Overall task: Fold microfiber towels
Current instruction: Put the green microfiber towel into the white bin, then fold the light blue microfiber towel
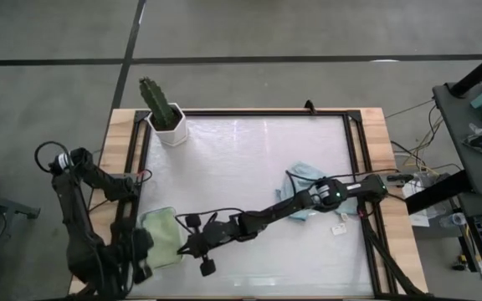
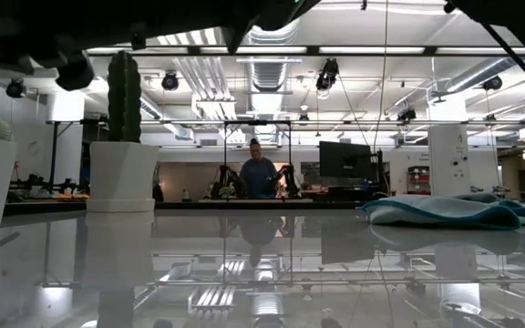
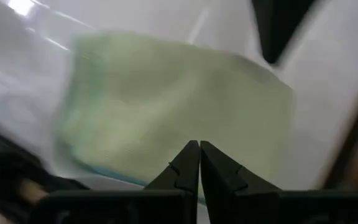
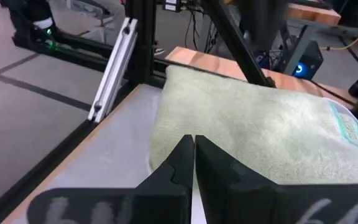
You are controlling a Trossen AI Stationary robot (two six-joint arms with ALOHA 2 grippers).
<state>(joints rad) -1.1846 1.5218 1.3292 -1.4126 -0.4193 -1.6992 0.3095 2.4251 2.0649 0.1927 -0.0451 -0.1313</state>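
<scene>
We are two dark arms over a glossy white table (image 1: 249, 167). A sage green towel (image 1: 163, 237) lies folded flat at the table's corner nearest our left arm, seemingly set aside as finished. Our left claw (image 3: 199, 163) hovers just above this towel, fingers pressed together, holding nothing. Our right claw (image 4: 193, 155) reaches across beside the same towel, also pinched closed and empty. A heap of pale blue and teal towels (image 1: 301, 188) waits unfolded, well apart, under our right arm's elbow. A potted cactus (image 1: 162, 111) stands at the far corner, out of the way.
</scene>
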